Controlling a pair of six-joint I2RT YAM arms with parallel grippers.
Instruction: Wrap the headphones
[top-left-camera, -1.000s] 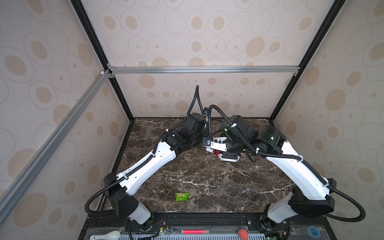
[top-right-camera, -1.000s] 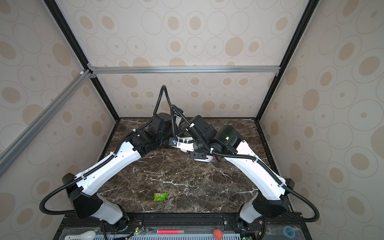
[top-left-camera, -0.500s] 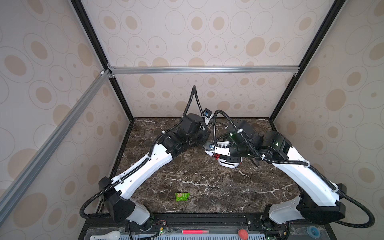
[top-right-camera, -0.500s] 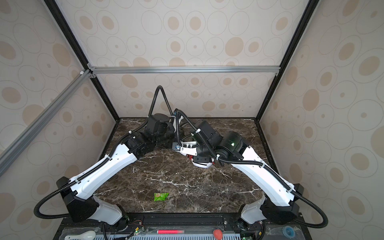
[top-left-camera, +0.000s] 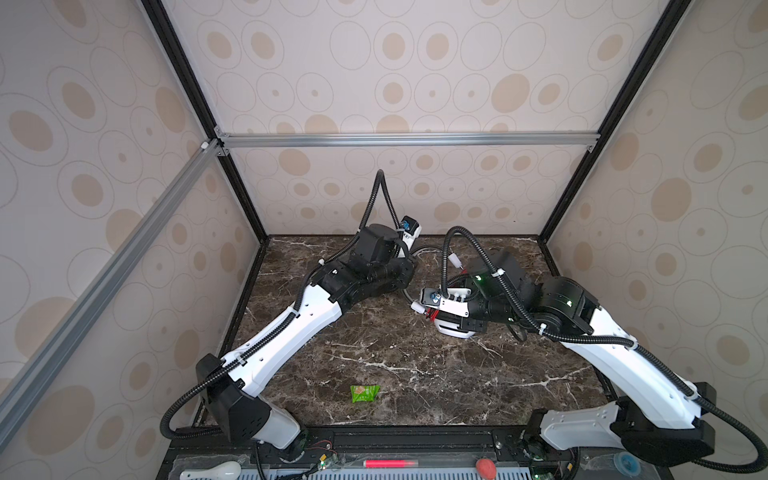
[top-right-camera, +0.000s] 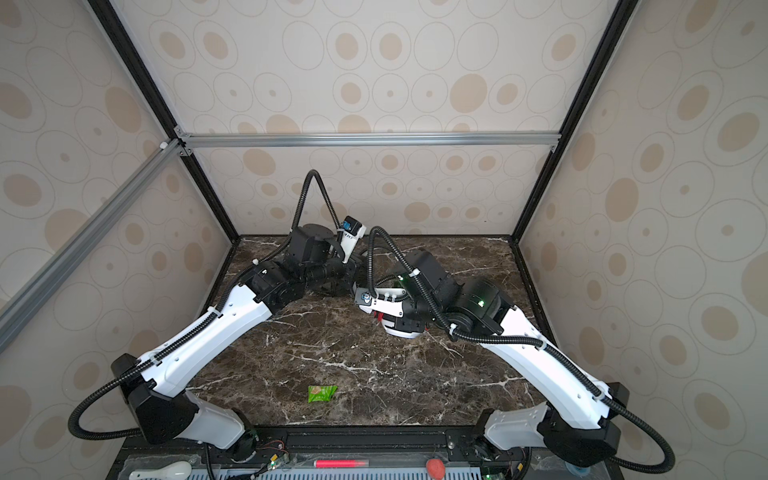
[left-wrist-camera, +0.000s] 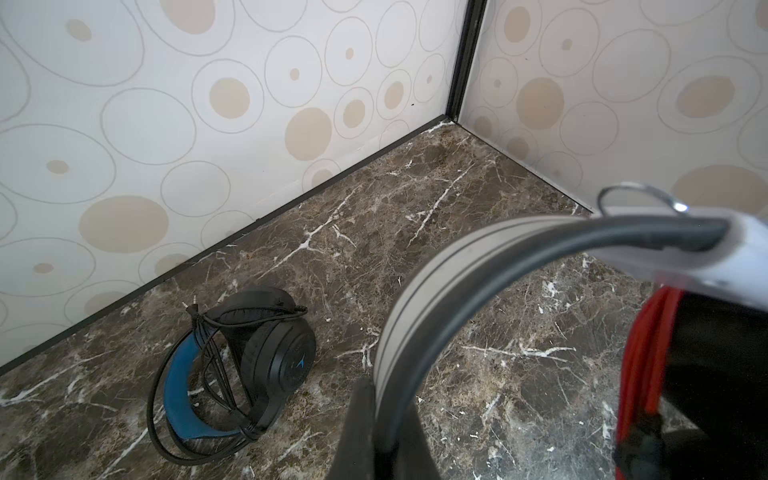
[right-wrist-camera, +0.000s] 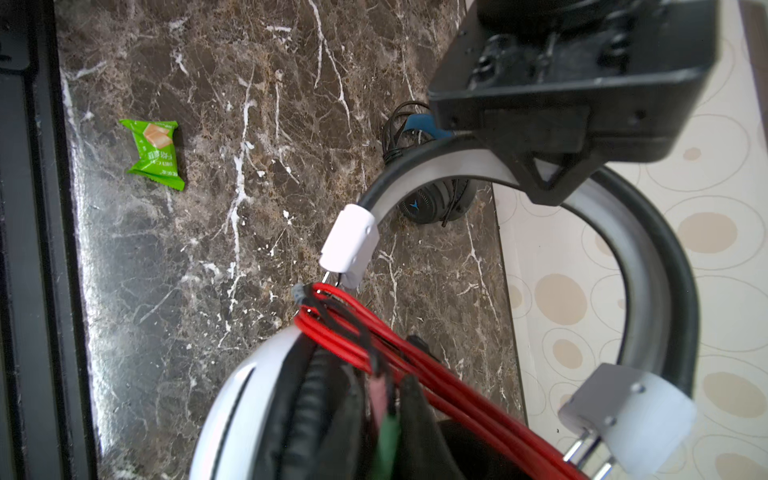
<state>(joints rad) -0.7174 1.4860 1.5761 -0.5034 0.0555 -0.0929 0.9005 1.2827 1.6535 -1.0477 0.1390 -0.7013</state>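
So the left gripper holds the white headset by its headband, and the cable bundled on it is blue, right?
Not blue: the cable bundled on the white headset is red, as the right wrist view shows. The left gripper does hold it by its headband.

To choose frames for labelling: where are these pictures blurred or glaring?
Left wrist view: the white headphones and red cable are soft, the black headphones sharp. Right wrist view: glare streaks the table near its edge; the green wrapper is sharp.
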